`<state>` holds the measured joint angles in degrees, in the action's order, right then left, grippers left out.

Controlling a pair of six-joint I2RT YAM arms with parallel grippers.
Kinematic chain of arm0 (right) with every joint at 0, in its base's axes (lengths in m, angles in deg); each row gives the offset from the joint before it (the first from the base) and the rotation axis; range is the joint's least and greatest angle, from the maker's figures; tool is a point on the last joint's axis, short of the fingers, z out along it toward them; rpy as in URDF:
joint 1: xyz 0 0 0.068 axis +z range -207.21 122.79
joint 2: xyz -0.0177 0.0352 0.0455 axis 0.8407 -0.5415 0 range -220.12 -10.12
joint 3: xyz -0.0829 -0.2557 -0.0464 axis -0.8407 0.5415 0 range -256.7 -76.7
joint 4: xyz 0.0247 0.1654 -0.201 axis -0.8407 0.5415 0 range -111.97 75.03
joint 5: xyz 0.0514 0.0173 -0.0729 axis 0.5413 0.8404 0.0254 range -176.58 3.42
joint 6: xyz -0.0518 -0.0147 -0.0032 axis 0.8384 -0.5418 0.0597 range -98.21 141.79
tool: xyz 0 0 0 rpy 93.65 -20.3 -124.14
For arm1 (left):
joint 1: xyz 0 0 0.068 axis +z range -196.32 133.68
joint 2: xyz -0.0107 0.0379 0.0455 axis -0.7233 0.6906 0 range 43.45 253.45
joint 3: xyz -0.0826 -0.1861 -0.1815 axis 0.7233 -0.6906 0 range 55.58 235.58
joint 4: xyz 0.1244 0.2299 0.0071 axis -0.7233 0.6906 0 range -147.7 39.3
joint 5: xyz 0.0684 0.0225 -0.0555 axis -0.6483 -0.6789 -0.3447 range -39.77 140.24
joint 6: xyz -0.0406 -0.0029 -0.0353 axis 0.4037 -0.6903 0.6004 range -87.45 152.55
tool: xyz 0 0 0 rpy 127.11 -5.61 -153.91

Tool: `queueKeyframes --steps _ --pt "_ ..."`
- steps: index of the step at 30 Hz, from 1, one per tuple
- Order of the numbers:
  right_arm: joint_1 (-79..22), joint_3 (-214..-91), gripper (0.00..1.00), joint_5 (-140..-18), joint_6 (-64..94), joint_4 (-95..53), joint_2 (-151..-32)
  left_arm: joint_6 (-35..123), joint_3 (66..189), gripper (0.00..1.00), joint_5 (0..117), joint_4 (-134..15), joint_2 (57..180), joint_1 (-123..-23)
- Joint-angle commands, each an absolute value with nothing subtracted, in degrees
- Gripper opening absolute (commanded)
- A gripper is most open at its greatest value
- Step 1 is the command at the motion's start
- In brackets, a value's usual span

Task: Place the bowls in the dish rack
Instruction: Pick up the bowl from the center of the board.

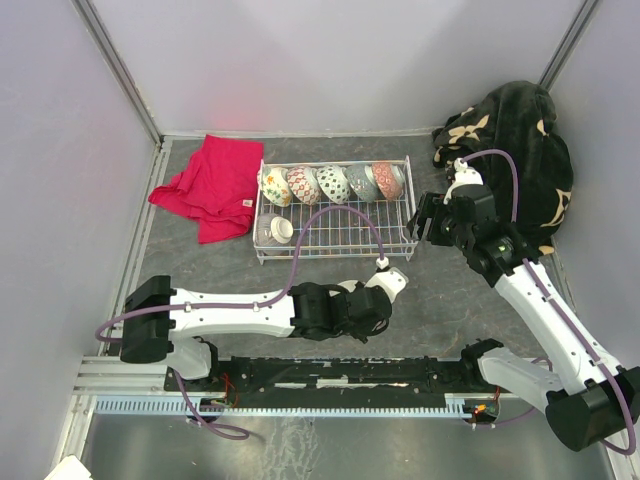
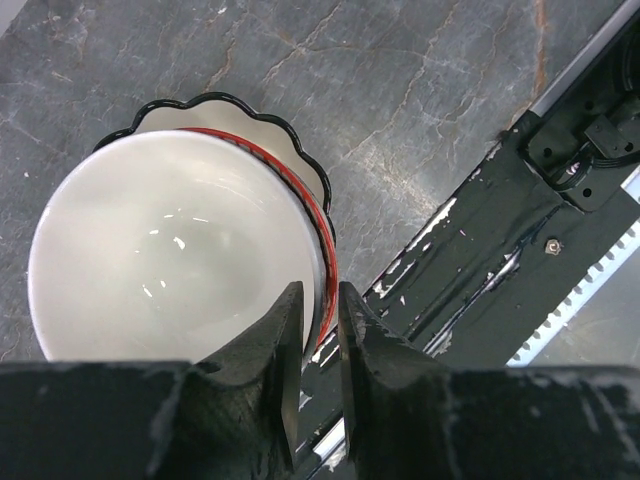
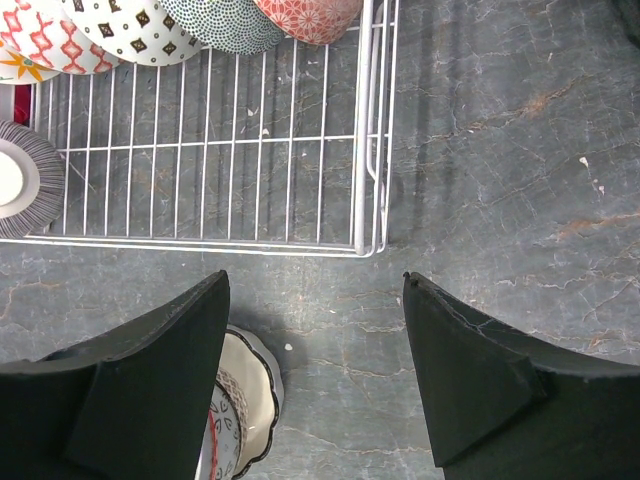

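Dish rack (image 1: 336,257) is sitting at twelve o'clock; left gripper (image 2: 317,305) is straddling white bowl (image 2: 170,250) rim, grip unclear; right gripper (image 3: 315,280) is gaping empty

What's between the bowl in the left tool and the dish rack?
Nothing visible. Only bare table lies between the bowl and the near rail of the dish rack. The right tool hangs open beside the rack's near right corner, close to that path.

Bright, even light from overhead, soft faint shadows on the grey marbled tabletop (image 3: 500,150), small glints inside the glossy white bowl (image 2: 170,250), little blur anywhere.
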<state>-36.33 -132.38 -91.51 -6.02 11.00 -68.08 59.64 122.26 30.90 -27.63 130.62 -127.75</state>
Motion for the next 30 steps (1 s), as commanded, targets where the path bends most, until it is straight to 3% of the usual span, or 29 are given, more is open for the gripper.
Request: queueKeyframes --steps 1,17,20,23,30 --pt "-36.52 -132.44 0.78 -91.18 -6.38 8.75 -68.11 59.12 122.71 0.28 32.31 -29.76 128.1 -127.8" --pt "-36.47 -132.34 0.78 -90.89 -6.5 8.44 -68.41 59.57 122.2 0.26 31.77 -28.89 127.84 -127.83" --pt "-36.47 -132.29 0.78 -90.93 -6.51 8.44 -68.48 60.07 122.21 0.19 30.04 -28.2 127.78 -127.67" --pt "-36.48 -132.25 0.78 -90.93 -6.51 8.45 -68.47 60.6 122.38 0.05 28.79 -27.7 127.62 -127.14" --pt "-36.48 -132.25 0.78 -90.97 -6.51 8.36 -68.56 60.85 123.31 0.03 27.51 -28.19 126.11 -126.24"
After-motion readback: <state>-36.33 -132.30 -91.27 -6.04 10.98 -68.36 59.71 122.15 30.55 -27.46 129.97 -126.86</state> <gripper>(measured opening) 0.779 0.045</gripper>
